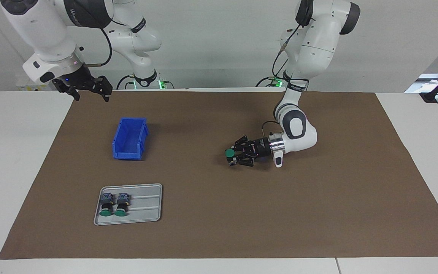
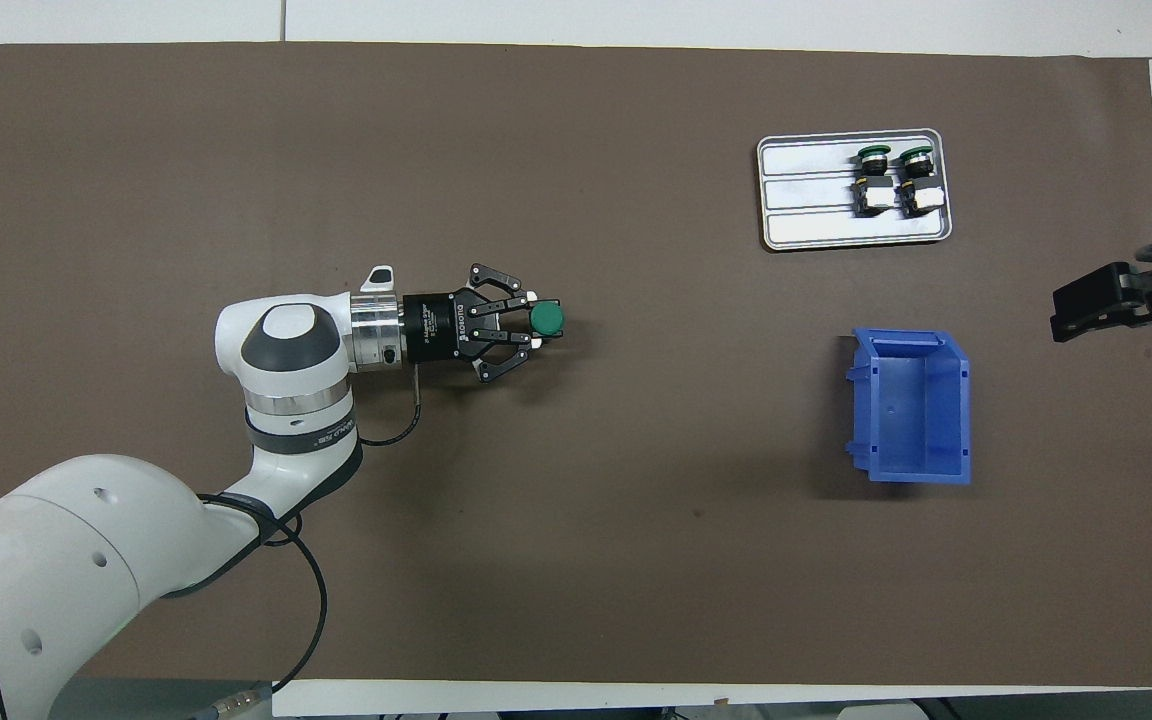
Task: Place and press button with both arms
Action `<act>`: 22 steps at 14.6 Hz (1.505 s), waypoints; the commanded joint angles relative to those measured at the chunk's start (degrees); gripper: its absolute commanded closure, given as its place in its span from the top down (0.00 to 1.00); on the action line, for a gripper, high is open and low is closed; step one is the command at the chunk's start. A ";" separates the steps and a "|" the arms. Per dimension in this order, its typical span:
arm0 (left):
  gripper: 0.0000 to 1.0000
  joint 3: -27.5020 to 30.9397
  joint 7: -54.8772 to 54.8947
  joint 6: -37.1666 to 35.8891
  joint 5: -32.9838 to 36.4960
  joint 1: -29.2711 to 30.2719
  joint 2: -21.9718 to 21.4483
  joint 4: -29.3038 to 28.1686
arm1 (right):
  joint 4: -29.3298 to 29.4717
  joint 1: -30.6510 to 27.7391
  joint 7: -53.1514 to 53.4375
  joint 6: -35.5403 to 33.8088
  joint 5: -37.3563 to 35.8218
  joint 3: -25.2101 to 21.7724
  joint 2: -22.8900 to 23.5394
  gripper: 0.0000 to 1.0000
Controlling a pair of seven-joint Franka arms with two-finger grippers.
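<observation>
Overhead view: three buttons; left gripper (image 2: pixel 536 320) clamps one button (image 2: pixel 546 318); two apparently lie on tray (image 2: pixel 816 225); right gripper (image 2: pixel 1086 305) agape.

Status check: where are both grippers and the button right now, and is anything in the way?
Left gripper low over mid-mat, shut on the button. Right gripper open, waiting raised at its end. Blue bin and tray with two spare buttons stand apart; nothing obstructing.

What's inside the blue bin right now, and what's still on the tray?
The blue bin shows only its bare floor. The grey tray carries two green-capped buttons lying side by side at one end. Nothing visible covers either one.
</observation>
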 commanded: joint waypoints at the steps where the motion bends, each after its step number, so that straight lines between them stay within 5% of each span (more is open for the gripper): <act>1: 0.21 0.04 1.18 0.76 -1.21 -0.30 -0.22 -0.72 | -0.86 -0.33 -1.38 0.16 0.24 0.11 -0.73 0.98; 18: 0.30 0.22 1.00 0.76 -1.12 -0.04 -0.40 -0.81 | -0.86 -0.33 -1.38 0.16 0.24 0.11 -0.82 0.98; 22: 0.44 0.30 0.65 0.85 -1.03 0.23 -0.66 -0.98 | -0.86 -0.33 -1.38 0.16 0.24 0.11 -0.82 0.98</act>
